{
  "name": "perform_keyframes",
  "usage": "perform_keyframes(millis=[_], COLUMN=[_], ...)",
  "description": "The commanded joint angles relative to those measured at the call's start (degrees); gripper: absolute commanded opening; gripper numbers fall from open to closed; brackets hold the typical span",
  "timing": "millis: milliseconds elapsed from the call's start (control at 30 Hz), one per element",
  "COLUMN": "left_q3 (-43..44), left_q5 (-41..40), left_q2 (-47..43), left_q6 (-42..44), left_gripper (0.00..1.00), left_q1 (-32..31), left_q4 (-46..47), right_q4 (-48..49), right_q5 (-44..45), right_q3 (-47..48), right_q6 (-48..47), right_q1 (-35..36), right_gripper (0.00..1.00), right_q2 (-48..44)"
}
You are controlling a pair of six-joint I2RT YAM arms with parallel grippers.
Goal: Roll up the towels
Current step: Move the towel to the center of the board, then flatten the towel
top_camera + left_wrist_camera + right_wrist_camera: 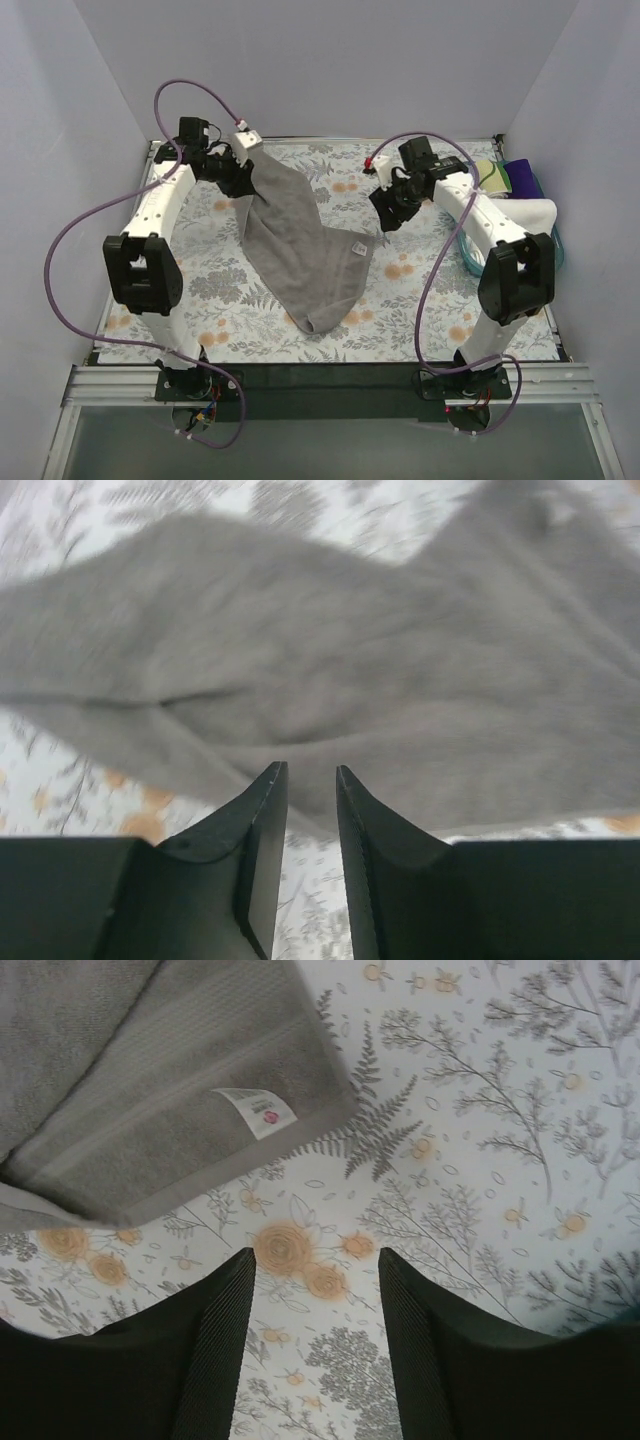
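Floral-print worktop under pale walls. Toward 6 o'clock, loose end of grey-brown towel flat on the covering. At 2 o'clock, right claw spread apart and empty, near the towel's labelled corner. Farther back, at 11 o'clock, left claw empty above the towel, fabric spread on the table toward centre.

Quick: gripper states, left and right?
Left gripper: slightly open, holding nothing.
Right gripper: open, holding nothing.
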Motion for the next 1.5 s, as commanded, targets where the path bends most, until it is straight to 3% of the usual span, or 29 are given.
perform_keyframes(millis=[0, 67, 133, 233, 333, 433, 533, 800, 900, 933, 1067, 1233, 1467], left_q3=[1.5, 3.1, 4.2, 5.7, 5.7, 6.3, 5.9, -9.6, -12.4, -12.3, -7.1, 0.3, 9.5], left_q5=[-6.7, -13.1, -16.8, -22.1, -24.5, -32.3, -39.6, -38.8, -30.4, -28.5, -26.6, -33.5, -43.2], left_q2=[8.3, 12.3, 14.9, 18.4, 20.6, 23.9, 24.7, 11.8, 5.5, 4.5, 6.0, 14.7, 25.9], left_q6=[-5.4, -6.3, -8.9, -11.6, -12.2, -11.7, -11.4, -5.6, -4.5, -4.3, -6.7, -11.5, -14.2], left_gripper=[0.24, 0.24, 0.36, 0.42, 0.43, 0.42, 0.31, 0.01, 0.11, 0.26, 0.44, 0.45, 0.45], left_q1=[2.2, 2.6, 2.6, 2.6, 2.2, 1.8, 2.6, 6.9, 11.1, 10.7, 4.7, -2.9, -5.6], left_q4=[2.7, 5.5, 8.8, 11.4, 13.5, 14.4, 13.9, 11.3, 10.4, 11.4, 12.0, 14.2, 12.8], right_q4=[0.6, 2.0, 4.7, 8.3, 9.5, 9.5, 9.1, 7.7, 7.6, 7.5, 6.3, 5.8, 5.2], right_q5=[-2.5, -0.8, 1.6, 5.7, 6.5, 9.2, 13.6, 24.9, 24.7, 24.2, 21.2, 21.8, 21.8], right_q3=[-0.6, -1.0, -1.0, -1.0, -0.6, -0.3, -1.7, -4.6, -2.9, -2.0, -1.0, -1.9, -2.4], right_q6=[-0.8, 0.0, 1.9, 3.9, 5.4, 6.2, 6.1, 2.8, 2.1, 1.5, 0.7, 0.7, 1.7], right_q1=[4.9, 6.5, 8.7, 10.3, 11.2, 11.7, 11.7, 9.5, 9.0, 9.0, 9.0, 9.0, 9.1], right_gripper=[0.49, 0.47, 0.48, 0.49, 0.49, 0.48, 0.47, 0.46, 0.46, 0.46, 0.46, 0.46, 0.46], right_q2=[2.1, 4.7, 7.3, 10.5, 13.7, 16.9, 18.1, 20.4, 20.6, 20.4, 20.2, 19.1, 19.1])
